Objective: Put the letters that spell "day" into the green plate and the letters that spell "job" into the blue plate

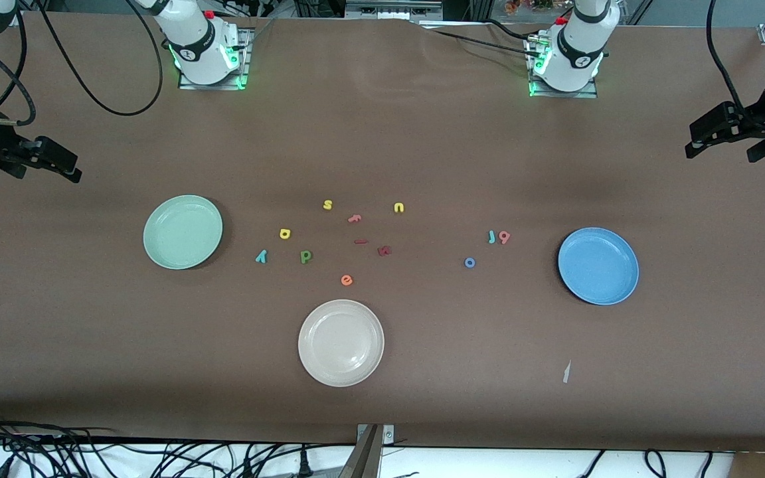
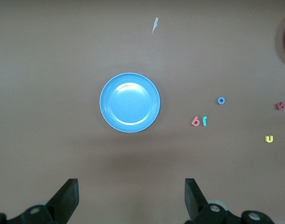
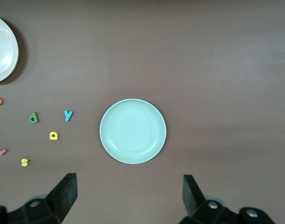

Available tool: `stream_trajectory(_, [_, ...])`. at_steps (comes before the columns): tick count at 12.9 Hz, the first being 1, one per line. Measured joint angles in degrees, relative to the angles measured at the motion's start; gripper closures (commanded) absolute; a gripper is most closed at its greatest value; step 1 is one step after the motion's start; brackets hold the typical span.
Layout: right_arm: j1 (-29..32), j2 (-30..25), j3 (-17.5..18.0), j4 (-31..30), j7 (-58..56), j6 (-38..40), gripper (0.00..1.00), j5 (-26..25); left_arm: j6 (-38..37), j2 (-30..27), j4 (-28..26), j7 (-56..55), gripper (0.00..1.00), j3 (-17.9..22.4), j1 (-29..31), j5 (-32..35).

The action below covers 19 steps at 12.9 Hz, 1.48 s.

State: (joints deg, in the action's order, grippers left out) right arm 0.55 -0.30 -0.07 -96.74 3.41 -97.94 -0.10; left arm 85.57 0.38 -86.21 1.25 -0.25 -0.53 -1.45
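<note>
1. I'm holding my right pincer [image 1: 57, 162] up over the right arm's end of the bench [image 1: 422, 133], fingers spread wide, nothing in them. The arm is waiting.
2. The green plate [image 1: 182, 232] is sitting empty, nearest that pincer. Its wrist view is looking straight down on it.
3. The "day" letters are lying just beside the green plate, toward the middle: teal y [image 1: 261, 256], yellow a [image 1: 284, 233], dark green d [image 1: 305, 256]. All are flat on the bench and apart from each other.
4. Distractors are sitting mid-bench: yellow s [image 1: 327, 204], salmon f [image 1: 354, 218], yellow u [image 1: 399, 208], orange e [image 1: 346, 280], two dark red letters [image 1: 384, 250]. The cream plate [image 1: 340, 342] is nearer the front camera. I'm leaving these alone.
5. The "job" letters are lying toward the left arm's end: blue o [image 1: 469, 263], teal j [image 1: 491, 236] and pinkish b [image 1: 504, 236]. The last two are nearly touching.
6. The blue plate [image 1: 597, 265] is sitting empty, near them.
7. I'm holding my left pincer [image 1: 721, 136] up over the left arm's end, also wide and empty, waiting.
8. Handling, as I'm judging it: foam, so very light, soft, thin. I'm planning a straight-down pinch across each letter's outer edges, fingertips almost grazing the bench, light squeeze. The j and b pair needs separating or a careful approach to avoid dragging both.
</note>
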Motion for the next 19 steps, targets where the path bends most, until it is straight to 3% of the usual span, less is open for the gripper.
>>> stream_trajectory(19, [-0.4,0.3,0.4,0.0,0.0,0.9,0.0,0.0,0.0,0.0,0.0,0.0,0.0,0.0,0.0,0.0])
